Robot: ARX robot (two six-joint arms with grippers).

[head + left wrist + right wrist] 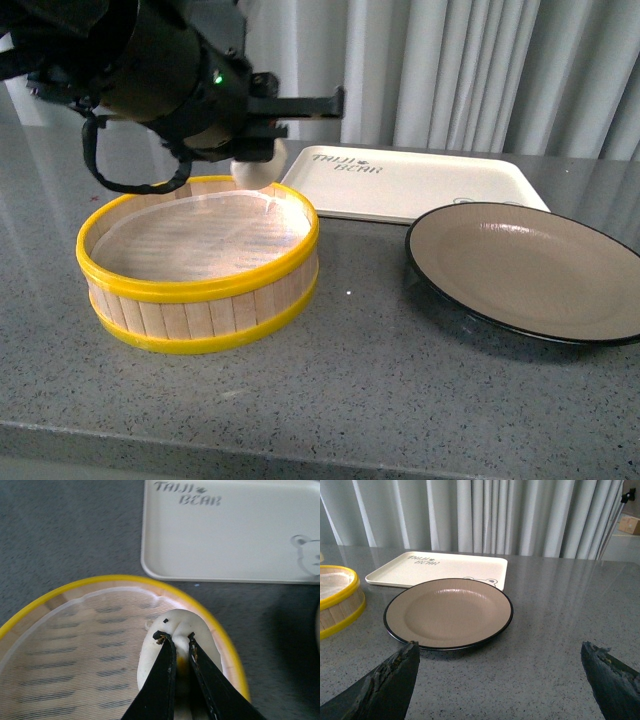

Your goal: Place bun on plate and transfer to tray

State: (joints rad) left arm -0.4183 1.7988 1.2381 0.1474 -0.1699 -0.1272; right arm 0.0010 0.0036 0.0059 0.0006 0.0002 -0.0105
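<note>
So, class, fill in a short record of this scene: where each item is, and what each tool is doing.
bun: pinched in the left tool, at the far rim of the steamer basket
left tool: shut on the bun
right tool: open, holding nothing, facing the plate
plate: empty, on the table, right of the basket
tray: empty, beyond the plate
steamer basket: liner showing, no other bun seen

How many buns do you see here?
1. The bun is pinched in the left tool, at the basket's far rim near the tray. The arm may hide others behind it.
</note>
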